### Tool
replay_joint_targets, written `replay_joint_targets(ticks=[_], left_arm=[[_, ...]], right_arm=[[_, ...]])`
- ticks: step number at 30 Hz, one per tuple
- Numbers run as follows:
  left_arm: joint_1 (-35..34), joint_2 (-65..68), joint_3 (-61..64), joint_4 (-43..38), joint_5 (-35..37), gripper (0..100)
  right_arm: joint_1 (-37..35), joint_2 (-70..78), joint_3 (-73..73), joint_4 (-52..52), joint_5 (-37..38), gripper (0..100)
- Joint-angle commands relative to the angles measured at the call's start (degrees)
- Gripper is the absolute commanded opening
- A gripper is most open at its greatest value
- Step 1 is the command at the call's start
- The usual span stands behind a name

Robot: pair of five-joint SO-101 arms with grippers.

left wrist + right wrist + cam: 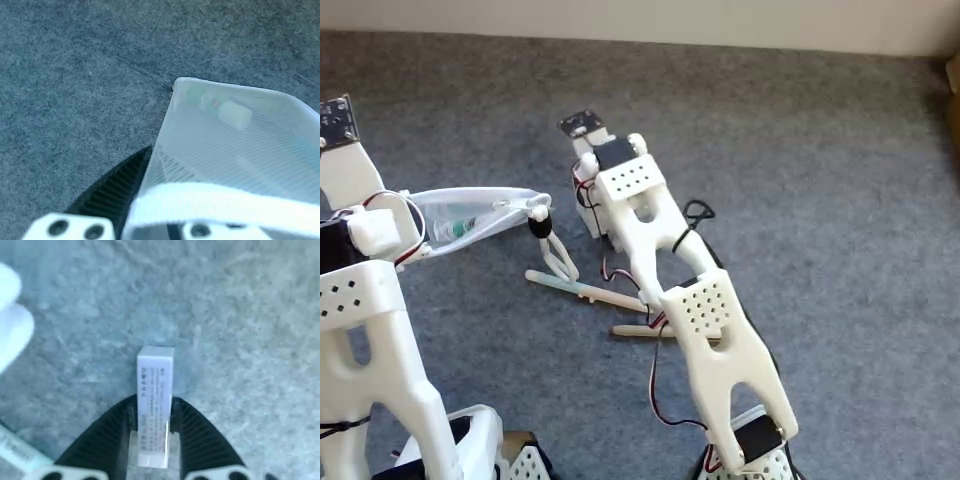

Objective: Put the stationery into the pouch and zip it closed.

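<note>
My left gripper point(415, 238) is shut on one end of the clear pouch point(480, 215) and holds it off the grey carpet. In the left wrist view the pouch point(235, 150) lies over one black finger point(112, 192), with a pale item point(235, 114) inside it. A white loop point(556, 256) hangs from the pouch's far end. My right gripper point(154, 412) is shut on a white eraser point(155, 400), low over the carpet just right of that end. Two pens, one pale green point(582, 290) and one beige point(640, 331), lie on the carpet beside and under the right arm.
Grey carpet point(820, 200) covers the whole floor, with open room to the right and at the back. A pale wall edge runs along the far side. Red and black cables point(660, 390) trail beneath the right arm. A pen end point(17, 450) shows near my right gripper.
</note>
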State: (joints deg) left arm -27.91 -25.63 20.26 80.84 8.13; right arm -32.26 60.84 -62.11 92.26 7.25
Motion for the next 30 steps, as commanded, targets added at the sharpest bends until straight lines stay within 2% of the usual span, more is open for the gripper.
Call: replay_joint_targets(ticks=[1,5,11,21,30], left_arm=[[0.40,1.27,1.71,-1.14,0.44,1],[0.48,1.27,1.71,-1.14,0.44,1],[0.48,1.27,1.71,-1.23,0.44,1],[0.57,1.36,1.80,-2.02,0.44,1],[0.66,1.36,1.80,-2.02,0.44,1]], right_arm=[[-1.01,-3.03,-6.73,5.93,1.49,0.5],[-0.31,-6.64,-13.23,8.92,0.62,0.5],[0.57,-11.74,-10.07,8.92,-3.60,0.5],[-0.75,-33.89,12.53,8.75,-3.25,0.5],[-4.44,-51.47,25.45,7.43,-3.69,0.5]])
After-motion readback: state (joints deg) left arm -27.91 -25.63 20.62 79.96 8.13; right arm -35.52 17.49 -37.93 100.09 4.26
